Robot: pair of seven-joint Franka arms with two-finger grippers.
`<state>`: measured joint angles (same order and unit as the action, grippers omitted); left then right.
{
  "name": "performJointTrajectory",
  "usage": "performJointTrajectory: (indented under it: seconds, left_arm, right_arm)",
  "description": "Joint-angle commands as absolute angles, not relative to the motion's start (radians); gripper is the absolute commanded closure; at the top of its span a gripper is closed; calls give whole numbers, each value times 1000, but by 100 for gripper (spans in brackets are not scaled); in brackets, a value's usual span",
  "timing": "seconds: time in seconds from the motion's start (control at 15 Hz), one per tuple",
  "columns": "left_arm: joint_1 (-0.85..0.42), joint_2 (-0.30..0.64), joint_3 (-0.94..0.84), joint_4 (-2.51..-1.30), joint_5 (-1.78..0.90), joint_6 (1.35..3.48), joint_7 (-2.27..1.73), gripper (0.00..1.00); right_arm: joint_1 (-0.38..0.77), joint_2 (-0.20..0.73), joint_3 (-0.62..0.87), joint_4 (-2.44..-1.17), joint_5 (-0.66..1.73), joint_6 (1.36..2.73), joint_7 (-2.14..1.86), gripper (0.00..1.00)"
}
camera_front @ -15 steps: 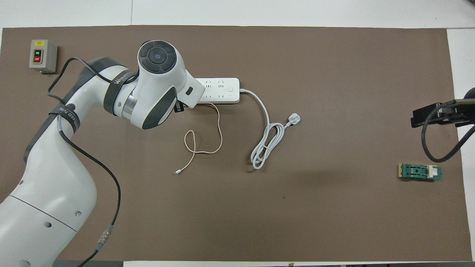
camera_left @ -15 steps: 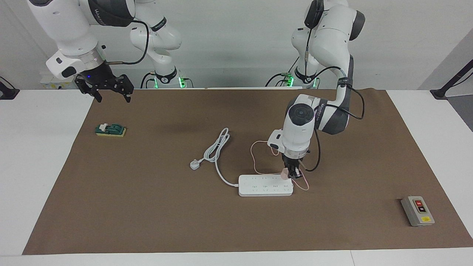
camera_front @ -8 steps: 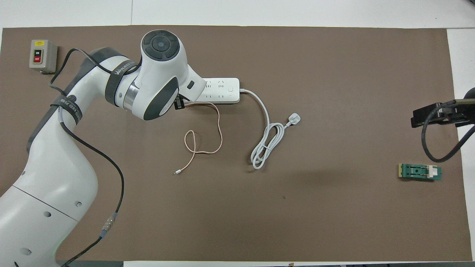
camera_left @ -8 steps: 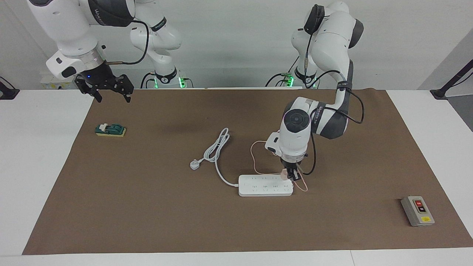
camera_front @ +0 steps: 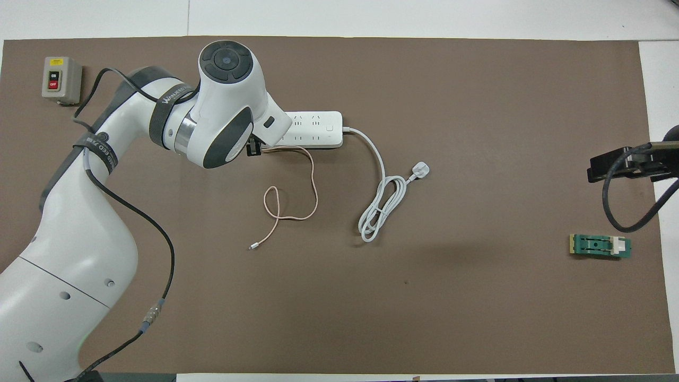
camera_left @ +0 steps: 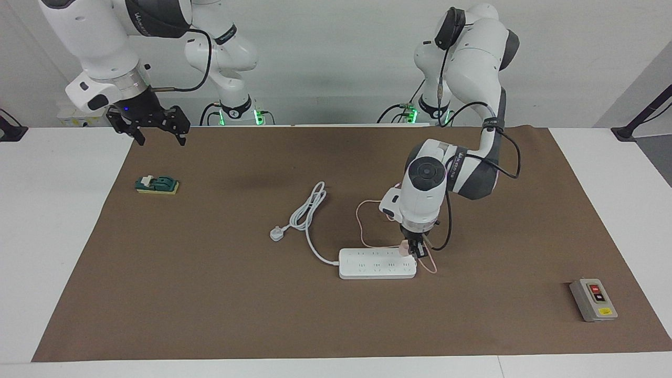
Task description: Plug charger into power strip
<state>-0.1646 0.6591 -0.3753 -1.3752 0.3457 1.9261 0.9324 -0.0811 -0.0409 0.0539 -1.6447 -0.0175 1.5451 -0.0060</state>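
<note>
holding the charger (camera_left: pixel 403 247) clamped between its fingers, the left gripper (camera_left: pixel 415 250) has settled lower, bringing the pink cube against the power strip (camera_left: pixel 377 263) at its end toward the left arm's side of the table; insertion appears under way, seating unconfirmed. wrist points straight down, forearm folded above it. the right gripper (camera_left: pixel 157 126) waits raised and spread, empty, above the mat's edge.

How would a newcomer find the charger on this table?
Start from the white power strip in the middle of the brown mat. At its end toward the left arm, the left gripper is shut on the charger. Unlike the white plug, it is a small pink cube with a thin pink cable.
</note>
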Motion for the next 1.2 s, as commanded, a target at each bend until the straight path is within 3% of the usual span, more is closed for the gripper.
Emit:
performJointTrajectory:
  seconds: [0.0, 0.53, 1.13]
  left_arm:
    - [-172, 724, -407, -1374, 322, 1921, 937, 100]
    - [-250, 775, -333, -1281, 318, 1789, 928, 100]
    - [-244, 798, -334, -1272, 285, 1839, 1024, 100]
  right_arm:
    - [-95, -52, 64, -1652, -26, 1543, -21, 0]
    - [-95, -52, 64, -1652, -26, 1543, -21, 0]
    - [-95, -55, 64, -1652, -26, 1543, -21, 0]
